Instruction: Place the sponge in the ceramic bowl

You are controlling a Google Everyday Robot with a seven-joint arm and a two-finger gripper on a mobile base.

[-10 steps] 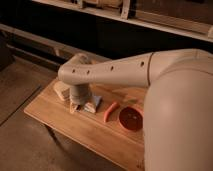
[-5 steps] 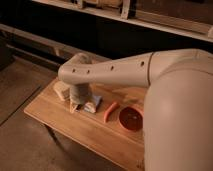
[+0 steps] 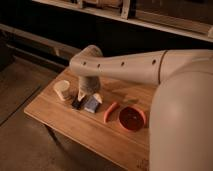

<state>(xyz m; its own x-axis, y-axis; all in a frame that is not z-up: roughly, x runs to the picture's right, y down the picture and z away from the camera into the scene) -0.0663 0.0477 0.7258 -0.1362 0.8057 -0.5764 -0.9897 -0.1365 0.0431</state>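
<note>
The sponge (image 3: 92,104), a small blue-grey block with a pale edge, lies on the wooden table (image 3: 75,130) left of centre. My gripper (image 3: 89,94) hangs at the end of the white arm just above and behind the sponge, and its tip hides the sponge's far edge. The ceramic bowl (image 3: 132,119), red-orange with a dark red inside, stands on the table to the right of the sponge, with nothing showing inside it.
A small cream cup (image 3: 62,90) stands at the table's left end. A flat black object (image 3: 77,103) lies just left of the sponge. A curved orange strip (image 3: 110,112) lies between sponge and bowl. My white arm (image 3: 150,65) spans the right side.
The arm and gripper have risen slightly and shifted right, so the cream cup shows more fully. The sponge and bowl have not moved.
</note>
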